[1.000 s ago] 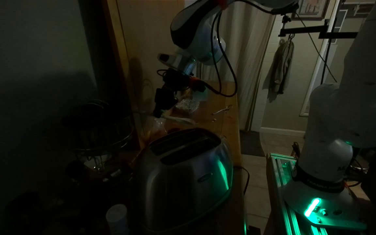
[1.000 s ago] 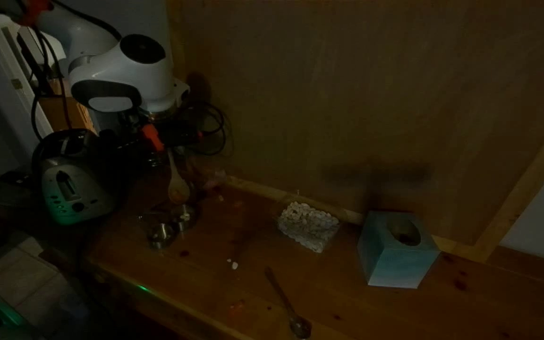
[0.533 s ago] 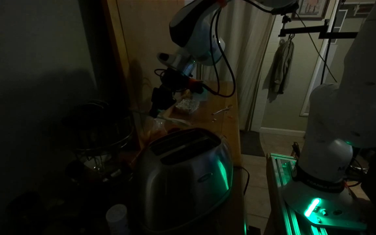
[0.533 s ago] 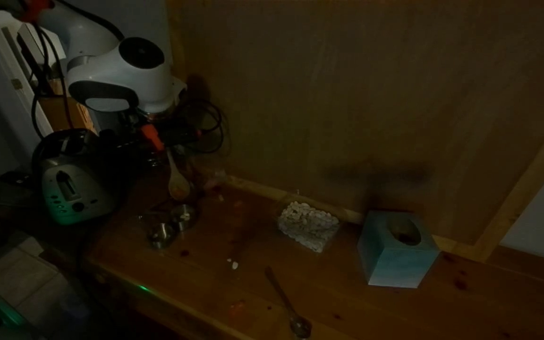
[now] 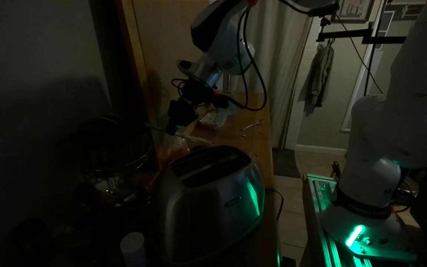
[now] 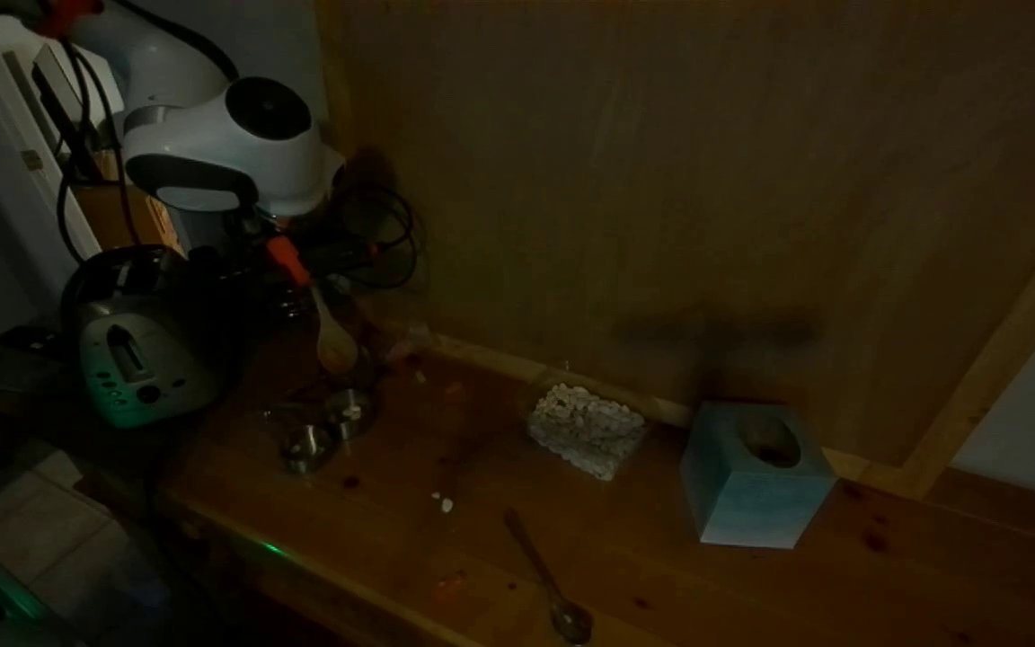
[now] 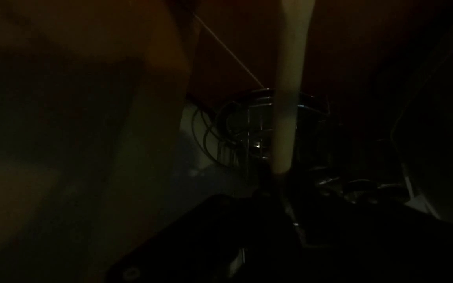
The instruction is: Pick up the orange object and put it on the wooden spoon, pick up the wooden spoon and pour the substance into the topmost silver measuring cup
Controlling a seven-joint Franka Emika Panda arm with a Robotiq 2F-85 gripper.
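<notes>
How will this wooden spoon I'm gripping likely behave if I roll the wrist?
The wooden spoon is probably stiff: its handle looks straight in the wrist view. Being slim wood, it's likely light for its length. It could pivot in the gripper, since the wider bowl juts out from a hold on the narrow handle.

Smooth wooden spoon (image 6: 336, 348), shiny metal measuring cups (image 6: 305, 461), brushed-metal toaster (image 5: 209, 207), knotty wood tabletop (image 6: 706, 593)

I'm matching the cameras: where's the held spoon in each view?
In an exterior view: spoon, near centre, beyond the toaster.
In an exterior view: spoon, left half, right of the toaster.
Wrist view: spoon, right of centre, reaching the top edge.
Shared landmark: toaster, both exterior views; wrist too dark to tell.
</notes>
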